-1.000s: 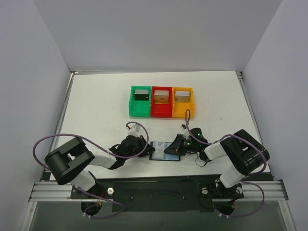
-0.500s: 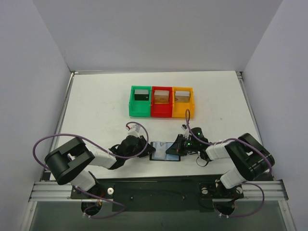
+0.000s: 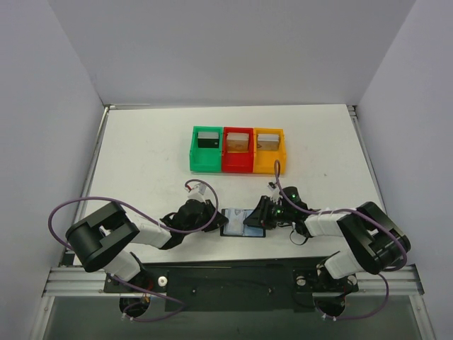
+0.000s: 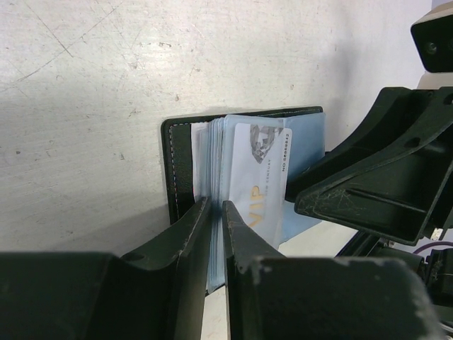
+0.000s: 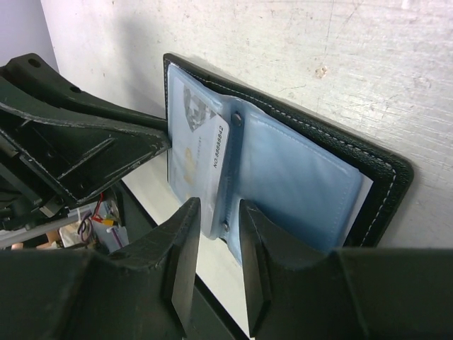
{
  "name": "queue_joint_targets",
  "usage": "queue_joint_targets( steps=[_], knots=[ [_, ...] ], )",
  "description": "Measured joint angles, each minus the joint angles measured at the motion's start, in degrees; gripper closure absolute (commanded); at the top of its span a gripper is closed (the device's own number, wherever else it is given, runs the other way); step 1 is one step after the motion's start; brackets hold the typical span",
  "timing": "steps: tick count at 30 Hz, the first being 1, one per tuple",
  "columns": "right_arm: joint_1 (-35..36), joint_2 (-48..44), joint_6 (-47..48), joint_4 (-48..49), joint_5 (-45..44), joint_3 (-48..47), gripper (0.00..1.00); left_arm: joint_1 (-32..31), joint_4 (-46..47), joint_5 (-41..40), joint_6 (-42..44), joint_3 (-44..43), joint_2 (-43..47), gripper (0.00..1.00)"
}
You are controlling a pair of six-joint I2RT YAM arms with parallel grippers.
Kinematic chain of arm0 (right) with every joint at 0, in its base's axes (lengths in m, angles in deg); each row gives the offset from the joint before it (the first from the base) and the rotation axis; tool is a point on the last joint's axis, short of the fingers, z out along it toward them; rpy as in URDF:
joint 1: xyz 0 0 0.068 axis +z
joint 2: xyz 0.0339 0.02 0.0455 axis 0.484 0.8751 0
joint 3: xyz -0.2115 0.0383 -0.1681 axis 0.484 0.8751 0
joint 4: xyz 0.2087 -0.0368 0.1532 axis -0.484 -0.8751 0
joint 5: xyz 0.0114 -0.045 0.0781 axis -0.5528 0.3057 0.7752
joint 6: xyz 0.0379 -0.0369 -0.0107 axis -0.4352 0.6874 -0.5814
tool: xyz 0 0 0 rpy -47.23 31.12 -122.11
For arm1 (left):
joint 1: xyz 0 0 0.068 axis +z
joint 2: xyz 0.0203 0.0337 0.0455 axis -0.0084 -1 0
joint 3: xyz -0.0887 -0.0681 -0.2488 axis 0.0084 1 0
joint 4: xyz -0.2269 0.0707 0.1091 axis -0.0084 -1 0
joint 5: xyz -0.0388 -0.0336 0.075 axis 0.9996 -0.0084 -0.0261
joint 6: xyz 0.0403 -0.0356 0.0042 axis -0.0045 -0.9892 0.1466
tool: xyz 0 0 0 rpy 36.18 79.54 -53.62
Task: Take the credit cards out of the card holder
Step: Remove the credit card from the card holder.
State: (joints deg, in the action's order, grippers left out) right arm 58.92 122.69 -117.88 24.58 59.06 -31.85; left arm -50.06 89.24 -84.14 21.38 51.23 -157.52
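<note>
The card holder [image 3: 244, 222] lies open on the white table between my two grippers, its black cover [image 4: 177, 163] under pale blue plastic sleeves [image 5: 297, 170]. A white credit card [image 4: 258, 177] marked VIP sits in a sleeve, also visible as the credit card [image 5: 198, 134] in the right wrist view. My left gripper [image 4: 217, 207] comes in from the left [image 3: 217, 225], its jaws slightly open at the near edge of the blue sleeve stack. My right gripper [image 5: 219, 205] comes in from the right [image 3: 255, 217], its jaws slightly open either side of the sleeves' riveted spine.
Three small bins stand in a row behind the holder: green [image 3: 207, 149], red [image 3: 238, 149] and orange [image 3: 269, 149], each with something inside. White walls enclose the table on three sides. The arm bases sit at the near edge.
The right gripper's jaws have parted a little at the sleeves' spine, and the right arm's elbow has swung outward to the right. The left arm and the holder have barely moved.
</note>
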Motion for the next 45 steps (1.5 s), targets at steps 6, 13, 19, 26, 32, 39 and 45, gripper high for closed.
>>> queue_joint_targets(
  steps=[6,13,19,26,32,39,45],
  knots=[
    [0.0,-0.15,-0.66,0.37,0.22,0.0,0.76,0.0,0.0,-0.04,0.0,0.0,-0.11,0.8],
    [0.0,1.11,-0.96,0.66,0.52,-0.44,0.77,0.0,0.04,-0.04,-0.02,0.0,-0.2,0.8],
    [0.0,1.64,-1.03,0.57,0.57,-1.25,0.78,0.0,0.09,-0.04,-0.04,0.0,-0.22,0.81],
    [0.07,2.93,-0.74,-0.31,0.57,-2.69,0.85,0.0,0.48,0.0,-0.09,0.0,-0.55,0.82],
    [0.07,4.26,-0.55,-0.7,0.63,-3.43,0.93,0.0,0.7,0.02,-0.15,0.0,-0.7,0.82],
    [0.09,4.48,-0.48,-0.72,0.81,-3.56,1.0,0.02,0.7,0.02,-0.31,0.0,-0.7,0.94],
    [0.04,3.96,0.15,-1.42,0.79,-3.56,1.0,0.15,0.76,0.02,-1.05,0.0,-0.85,1.0]
  ],
)
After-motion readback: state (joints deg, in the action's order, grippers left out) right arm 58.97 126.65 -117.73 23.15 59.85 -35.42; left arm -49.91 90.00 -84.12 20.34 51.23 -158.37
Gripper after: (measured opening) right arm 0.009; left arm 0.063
